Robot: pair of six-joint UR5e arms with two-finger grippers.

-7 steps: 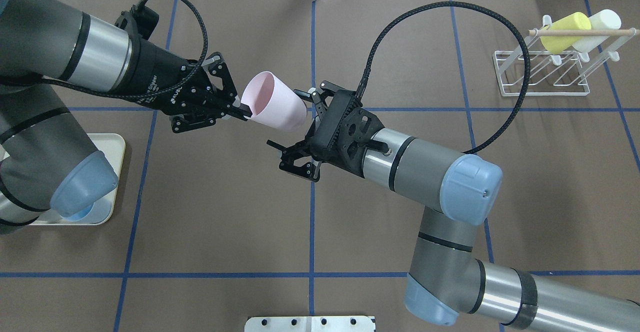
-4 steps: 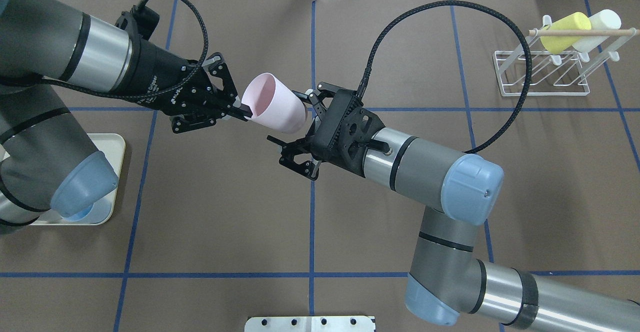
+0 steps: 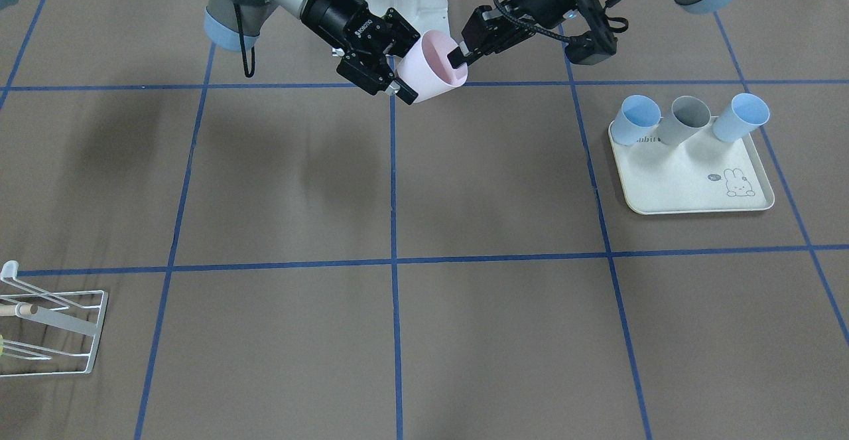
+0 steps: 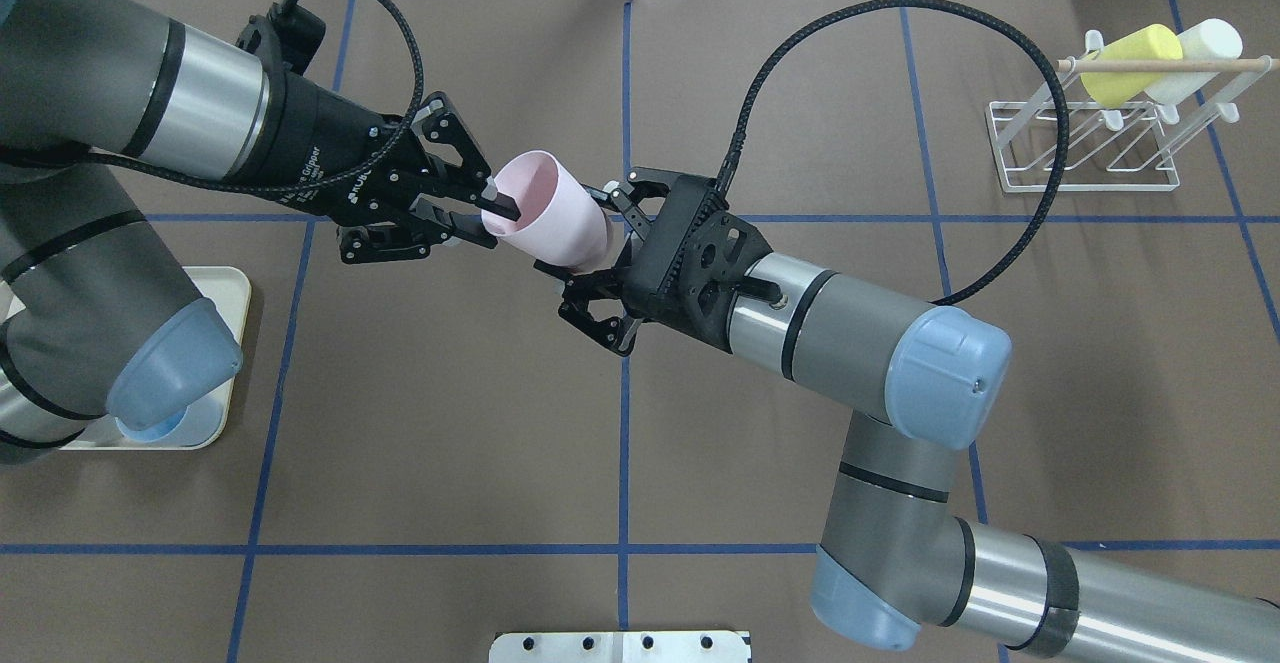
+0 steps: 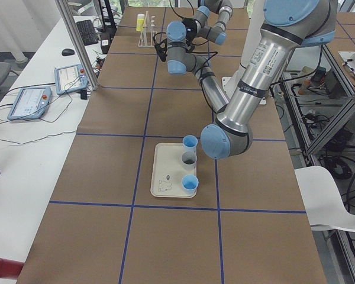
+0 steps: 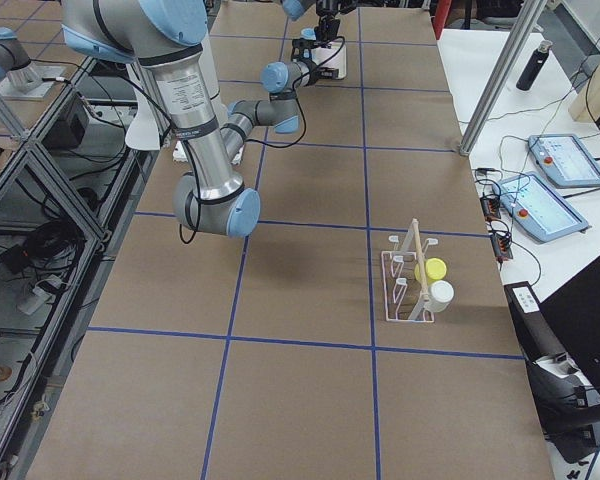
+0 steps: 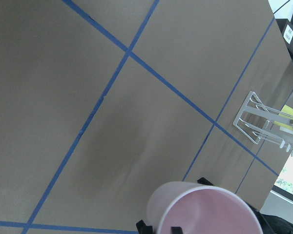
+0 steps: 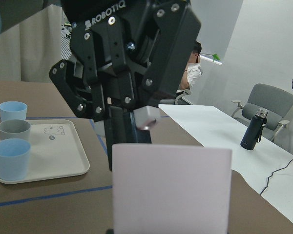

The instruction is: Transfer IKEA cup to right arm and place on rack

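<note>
Brown table (image 4: 400, 423), blue tape grid. Left arm (image 4: 120, 113) and right arm (image 4: 860, 343) meet above the table's middle.

Cream tray (image 3: 690, 184) on the robot's left side: two blue cups (image 3: 637, 118) and a grey cup (image 3: 686, 118) stand along its robot-side edge. White wire rack (image 4: 1085, 148) at the far right, with a yellow cup (image 4: 1130, 63) and a white cup (image 4: 1205, 48) hung on it.

Pink cup (image 4: 550, 218) is in the air between the claws, tilted, mouth toward the left arm.

Right claw (image 4: 578, 233): closed around the cup's base end.

Left claw (image 4: 488, 221): fingers parted, one inside the mouth and one outside the wall (gap small; contact with the rim cannot be judged).
</note>
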